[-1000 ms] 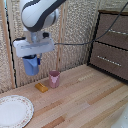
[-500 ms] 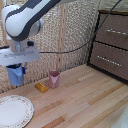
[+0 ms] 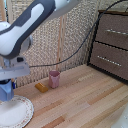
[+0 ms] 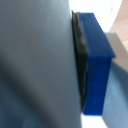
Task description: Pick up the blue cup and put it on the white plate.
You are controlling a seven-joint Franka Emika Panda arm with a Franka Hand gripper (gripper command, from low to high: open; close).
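In the exterior view the blue cup (image 3: 5,91) hangs just above the far edge of the white plate (image 3: 14,113), at the exterior view's left. My gripper (image 3: 7,83) comes down from above and is shut on the cup. The wrist view is very close and blurred: a blue gripper finger shows with its dark pad (image 4: 78,60), with the blue-grey blur of the cup wall filling most of the rest. The cup's handle is not visible. I cannot tell whether the cup touches the plate.
A pink cup (image 3: 54,78) stands upright on the wooden table (image 3: 85,102), with a small yellow block (image 3: 41,87) beside it. A dark brown dresser (image 3: 113,45) stands at the exterior view's right. A wicker screen and a black cable run behind.
The arm has carried the blue cup toward the exterior view's left, from near the pink cup to above the plate, and lowered it.
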